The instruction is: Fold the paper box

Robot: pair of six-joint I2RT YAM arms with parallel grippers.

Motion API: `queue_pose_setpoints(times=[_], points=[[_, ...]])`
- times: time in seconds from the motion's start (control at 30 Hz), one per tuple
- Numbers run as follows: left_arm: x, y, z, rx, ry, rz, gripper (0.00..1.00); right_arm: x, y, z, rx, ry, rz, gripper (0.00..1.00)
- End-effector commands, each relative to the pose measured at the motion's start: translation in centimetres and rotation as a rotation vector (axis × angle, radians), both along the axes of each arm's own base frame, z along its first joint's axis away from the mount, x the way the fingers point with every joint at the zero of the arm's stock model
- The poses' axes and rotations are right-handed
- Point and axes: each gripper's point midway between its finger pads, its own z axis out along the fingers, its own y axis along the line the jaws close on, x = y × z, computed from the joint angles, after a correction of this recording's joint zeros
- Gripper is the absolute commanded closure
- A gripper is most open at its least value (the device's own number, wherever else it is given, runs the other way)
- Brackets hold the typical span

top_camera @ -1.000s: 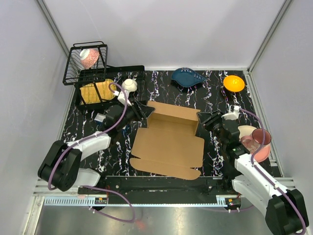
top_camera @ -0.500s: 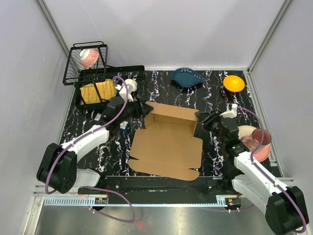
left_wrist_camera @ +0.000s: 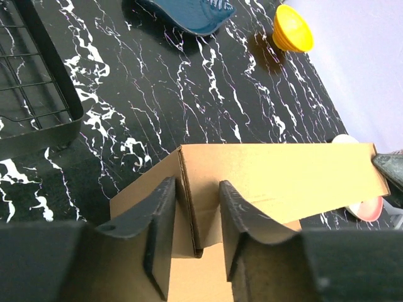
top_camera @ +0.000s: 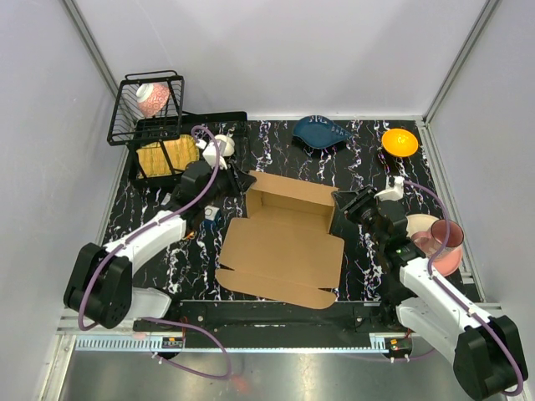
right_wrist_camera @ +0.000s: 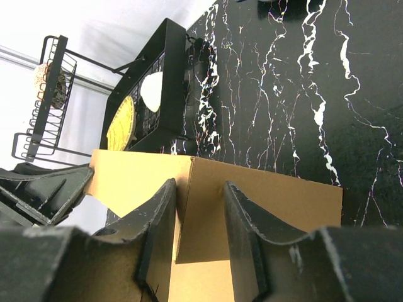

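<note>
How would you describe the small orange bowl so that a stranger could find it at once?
Look at the black marbled table and go to its far right corner. There, right of the dark blue dish, the orange bowl stands alone. It is small, round and bright orange, while its neighbour is dark and leaf-shaped.
</note>
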Motion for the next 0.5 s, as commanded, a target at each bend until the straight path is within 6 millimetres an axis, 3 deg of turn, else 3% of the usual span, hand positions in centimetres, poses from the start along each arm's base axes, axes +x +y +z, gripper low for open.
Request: queue_pose_setpoints(times=[0.0,0.17,0.23,0.33,0.37,0.4,0.43,0.47], points=[[0.3,0.8,-1.6,0.037,0.011,0.021,0.72,-5.1,-0.7,-10.4,-0.192,0.351,0.089,0.60],[0.5,1.1,-1.0,0.049,0.000,0.037,0.73,-5.1,-0.9,-10.3,-0.195,0.345,0.084,0.60],[0.7,1.9,0.1,0.053,-0.022,0.075,0.55,-5.1,-0.8,-10.2,-0.195,0.343,0.086,0.60],[0.2,4.1,2.0,0.065,-0.063,0.168,0.39,-5.0,-0.8,-10.2,-0.197,0.346,0.086,0.60],[-0.2,4.8,2.2,0.068,-0.070,0.195,0.38,-5.0,-0.8,-10.2,-0.196,0.344,0.086,0.60],[-0.9,5.5,4.1,0.042,-0.124,0.221,0.36,-5.0,-0.8,-10.3,-0.197,0.347,0.086,0.60],[-1.7,6.2,2.9,0.044,-0.115,0.242,0.34,-4.9,-0.8,-10.3,-0.199,0.347,0.087,0.60],[-1.9,6.9,3.6,0.015,-0.155,0.284,0.33,-4.9,-0.8,-10.3,-0.201,0.346,0.086,0.60]])
